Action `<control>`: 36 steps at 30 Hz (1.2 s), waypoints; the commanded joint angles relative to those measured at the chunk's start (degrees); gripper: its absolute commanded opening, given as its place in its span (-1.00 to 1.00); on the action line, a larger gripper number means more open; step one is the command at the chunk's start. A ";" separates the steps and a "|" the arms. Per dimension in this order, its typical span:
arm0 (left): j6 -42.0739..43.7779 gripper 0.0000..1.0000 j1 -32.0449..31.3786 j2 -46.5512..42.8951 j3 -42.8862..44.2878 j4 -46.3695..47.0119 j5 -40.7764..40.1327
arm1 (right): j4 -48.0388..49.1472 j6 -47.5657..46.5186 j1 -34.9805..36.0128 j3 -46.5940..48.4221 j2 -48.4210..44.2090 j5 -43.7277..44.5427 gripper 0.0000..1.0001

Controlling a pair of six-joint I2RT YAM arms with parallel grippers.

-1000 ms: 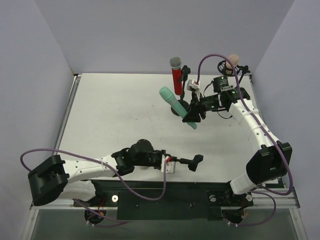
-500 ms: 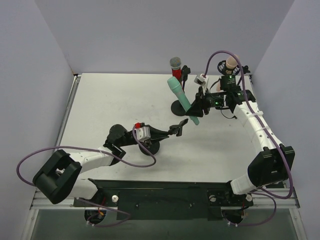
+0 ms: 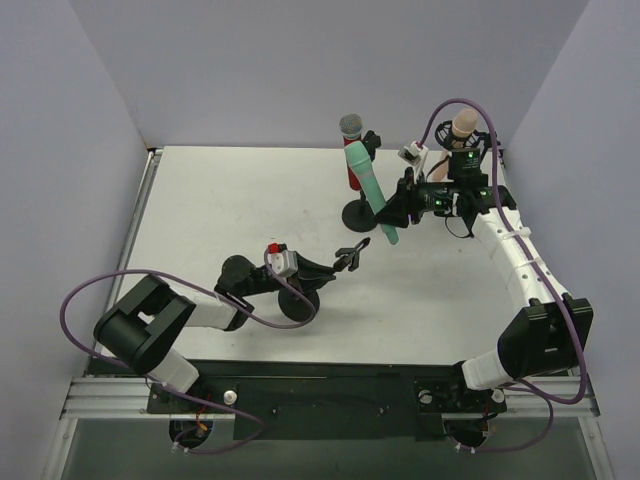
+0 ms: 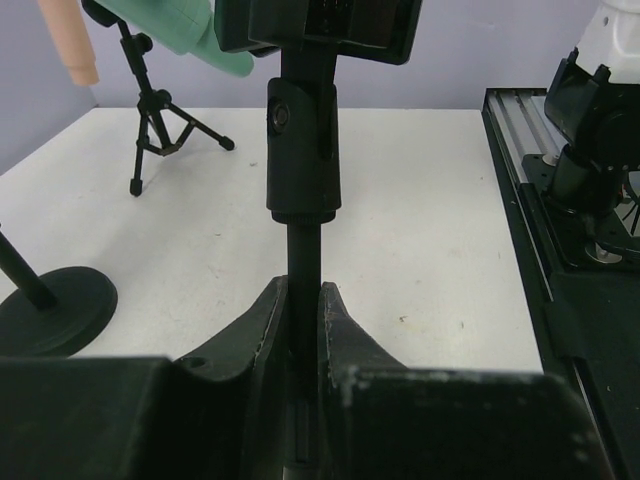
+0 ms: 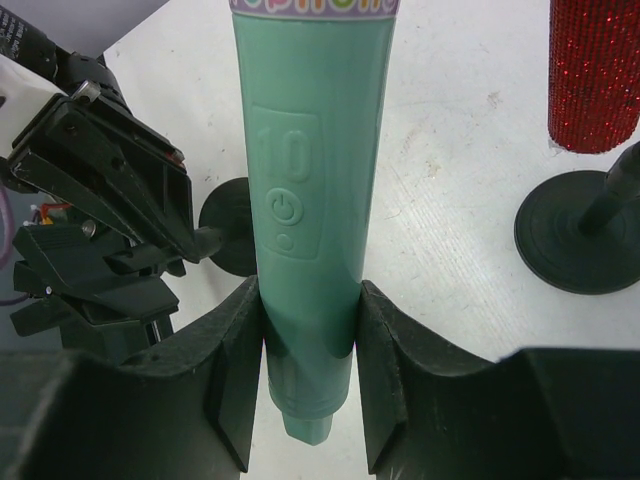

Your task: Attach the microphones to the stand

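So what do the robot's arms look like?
Pretty much twins. The left arm and right arm are white tubes with chunky black joints, each trailing a purple cable. The left claw and right claw are black, with two curved fingers. A white box sits by each wrist; the left one has a red dot.

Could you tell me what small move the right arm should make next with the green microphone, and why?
Probably ease the mint green microphone down and toward the stand clip. The right gripper is shut on its body, and in the top view its tail end hangs apart from that clip. The left gripper is shut on the stand pole just below, apparently to steady it.
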 commanded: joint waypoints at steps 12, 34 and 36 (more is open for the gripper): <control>-1.10 -0.61 0.59 -7.51 -9.52 13.77 -10.75 | 2.88 0.46 1.81 -0.45 -1.48 -2.96 -1.00; 7.69 0.04 -4.23 -36.68 -11.37 -26.22 -28.40 | -0.20 -2.35 4.28 0.43 -0.42 -2.34 -1.00; 8.75 0.04 -7.21 -37.74 -11.11 -30.34 -32.70 | -0.38 -2.44 4.19 0.43 -0.25 -2.34 -1.00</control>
